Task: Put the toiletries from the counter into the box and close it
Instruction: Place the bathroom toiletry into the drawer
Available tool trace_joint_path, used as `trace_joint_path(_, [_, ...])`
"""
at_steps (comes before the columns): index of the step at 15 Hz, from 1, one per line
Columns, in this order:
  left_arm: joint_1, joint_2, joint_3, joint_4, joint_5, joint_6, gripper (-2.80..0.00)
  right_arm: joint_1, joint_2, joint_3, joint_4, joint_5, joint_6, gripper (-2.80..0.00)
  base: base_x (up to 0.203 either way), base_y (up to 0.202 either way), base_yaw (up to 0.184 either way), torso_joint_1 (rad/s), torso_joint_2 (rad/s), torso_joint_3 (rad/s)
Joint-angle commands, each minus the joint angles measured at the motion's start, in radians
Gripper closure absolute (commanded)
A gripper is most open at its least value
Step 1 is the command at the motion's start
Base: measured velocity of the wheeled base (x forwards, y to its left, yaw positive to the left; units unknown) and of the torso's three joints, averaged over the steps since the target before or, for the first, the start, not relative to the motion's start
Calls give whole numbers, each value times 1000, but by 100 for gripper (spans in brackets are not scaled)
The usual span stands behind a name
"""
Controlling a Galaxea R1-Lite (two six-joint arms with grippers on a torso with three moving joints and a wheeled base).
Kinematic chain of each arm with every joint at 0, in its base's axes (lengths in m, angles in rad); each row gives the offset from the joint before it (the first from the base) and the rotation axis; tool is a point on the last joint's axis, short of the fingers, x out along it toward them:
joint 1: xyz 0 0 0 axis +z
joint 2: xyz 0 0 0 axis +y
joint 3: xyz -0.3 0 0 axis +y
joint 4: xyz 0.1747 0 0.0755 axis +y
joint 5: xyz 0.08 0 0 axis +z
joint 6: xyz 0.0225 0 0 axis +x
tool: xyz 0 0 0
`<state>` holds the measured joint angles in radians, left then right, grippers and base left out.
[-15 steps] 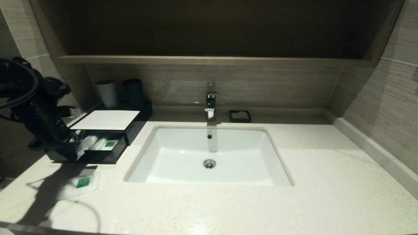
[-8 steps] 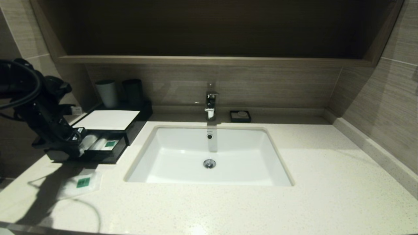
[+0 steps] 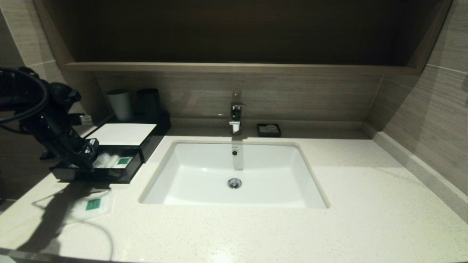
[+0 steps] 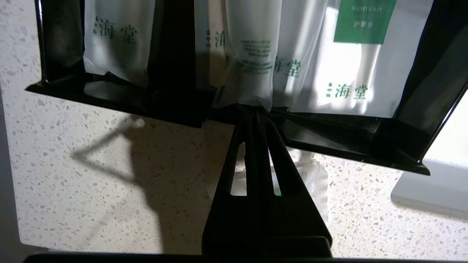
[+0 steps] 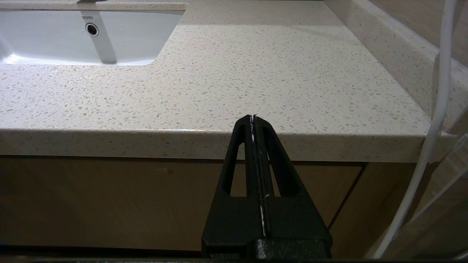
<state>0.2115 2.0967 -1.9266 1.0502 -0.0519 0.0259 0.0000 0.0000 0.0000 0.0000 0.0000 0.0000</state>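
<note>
The black box [image 3: 122,133] with a white top stands at the counter's [image 3: 256,230] back left, its front drawer [image 3: 109,175] pulled open. My left gripper [image 3: 89,152] is over the drawer's left part, shut on the end of a long thin packet [image 4: 248,54] that reaches into the drawer [image 4: 347,146]. In the left wrist view my left gripper [image 4: 256,111] is at the drawer's front rim. Other packets lie beside the held one, one with a green label [image 4: 363,22]. The flat sachet [image 3: 91,204] lies on the counter in front of the drawer. My right gripper [image 5: 253,117] is shut and empty, in front of the counter's front edge.
A white sink [image 3: 234,193] with a faucet [image 3: 236,117] is set in the middle. A white cup [image 3: 120,105] and a dark cup [image 3: 148,103] stand behind the box. A small black soap dish [image 3: 269,130] sits right of the faucet. A white cable [image 5: 435,120] hangs beside my right gripper.
My left gripper has moved to the right and farther over the open drawer, carrying the long packet with it. The sachet on the counter and the right arm have not moved.
</note>
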Motion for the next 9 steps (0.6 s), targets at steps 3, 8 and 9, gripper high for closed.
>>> trace_joint_path(3, [0,10,0,-10,0,-2,0,0,0,0,0,0,0,0,0,0,0,0,0,0])
trace_joint_path(8, [1,-61,0,-18,-5,-21,0,0,0,0,0,0,0,0,0,0,0,0,0,0])
trace_joint_path(9, [1,-93,1,-10,-8,-21,0,0,0,0,0,0,0,0,0,0,0,0,0,0])
